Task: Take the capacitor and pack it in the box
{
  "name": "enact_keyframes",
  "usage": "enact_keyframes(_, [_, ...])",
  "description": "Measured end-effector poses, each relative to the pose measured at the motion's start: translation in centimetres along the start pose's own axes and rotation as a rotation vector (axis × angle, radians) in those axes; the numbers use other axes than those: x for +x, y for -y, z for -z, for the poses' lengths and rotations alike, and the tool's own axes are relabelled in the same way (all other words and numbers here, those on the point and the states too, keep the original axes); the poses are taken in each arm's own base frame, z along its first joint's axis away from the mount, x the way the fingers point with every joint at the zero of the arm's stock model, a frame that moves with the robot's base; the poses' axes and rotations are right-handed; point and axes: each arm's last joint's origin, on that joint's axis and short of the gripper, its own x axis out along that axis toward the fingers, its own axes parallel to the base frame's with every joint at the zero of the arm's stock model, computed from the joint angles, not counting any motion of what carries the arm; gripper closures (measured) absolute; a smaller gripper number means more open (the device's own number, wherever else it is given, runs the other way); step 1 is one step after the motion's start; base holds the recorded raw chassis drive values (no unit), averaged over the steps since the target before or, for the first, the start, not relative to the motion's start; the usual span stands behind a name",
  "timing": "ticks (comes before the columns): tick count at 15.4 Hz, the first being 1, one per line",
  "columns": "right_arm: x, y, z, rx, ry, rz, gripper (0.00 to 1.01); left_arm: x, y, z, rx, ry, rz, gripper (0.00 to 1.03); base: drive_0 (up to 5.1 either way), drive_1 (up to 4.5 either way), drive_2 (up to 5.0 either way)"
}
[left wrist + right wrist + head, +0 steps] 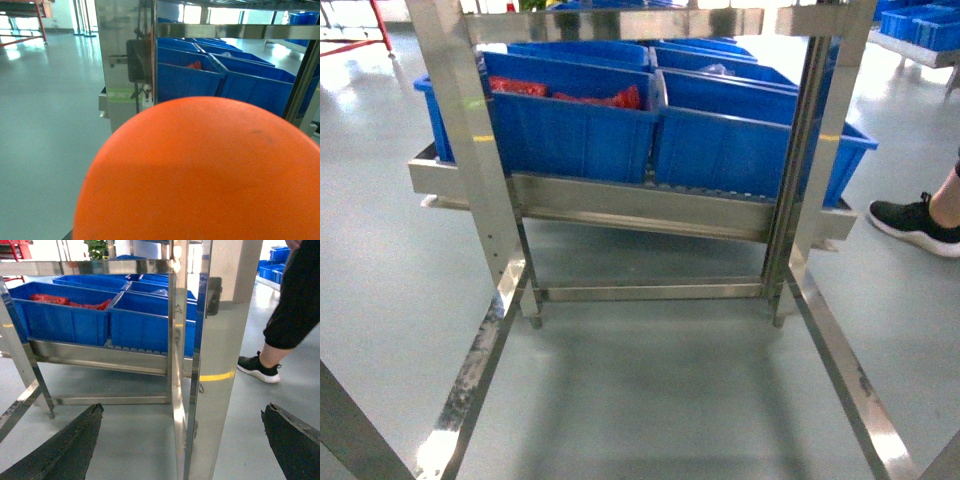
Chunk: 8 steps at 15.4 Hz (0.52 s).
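Observation:
No capacitor shows in any view. Neither gripper appears in the head view. In the right wrist view my right gripper (182,409) is open, its dark fingers (75,445) spread wide with only floor and a steel rack post (200,365) between them. A large smooth orange dome (200,170) fills the lower part of the left wrist view and hides the left gripper's jaws. Red packets (590,97) lie in the left blue bin (560,130); what they are I cannot tell.
A steel rack (620,205) holds several blue bins (750,150) on a low shelf, with floor rails (470,390) running toward me. A person's leg and black shoe (915,222) stand at the right, with the shoe (257,369) also in the right wrist view.

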Motion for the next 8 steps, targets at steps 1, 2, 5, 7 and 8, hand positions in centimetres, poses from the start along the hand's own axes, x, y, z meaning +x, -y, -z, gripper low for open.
enact_keyframes(1, [0.0,0.0,0.0,0.001,0.0,0.0,0.03,0.0,0.0,0.0,0.0,0.0,0.0,0.6,0.0,0.0,0.0])
enact_keyframes(2, [0.0,0.0,0.03,0.001,-0.003,0.0,0.03,0.0,0.0,0.02,0.0,-0.002,0.0,0.6,0.0,0.0,0.0])
enact_keyframes(5, [0.0,0.0,0.01,0.0,-0.002,0.0,0.03,0.0,0.0,0.01,0.001,-0.001,0.0,0.6,0.0,0.0,0.0])
enact_keyframes(7, [0.0,0.0,0.01,0.0,-0.001,0.0,0.03,0.0,0.0,0.01,0.001,-0.001,0.0,0.6,0.0,0.0,0.0])
enact_keyframes(8, [0.0,0.0,0.01,0.0,-0.001,0.0,0.03,0.0,0.0,0.0,0.001,0.0,0.0,0.6,0.0,0.0,0.0])
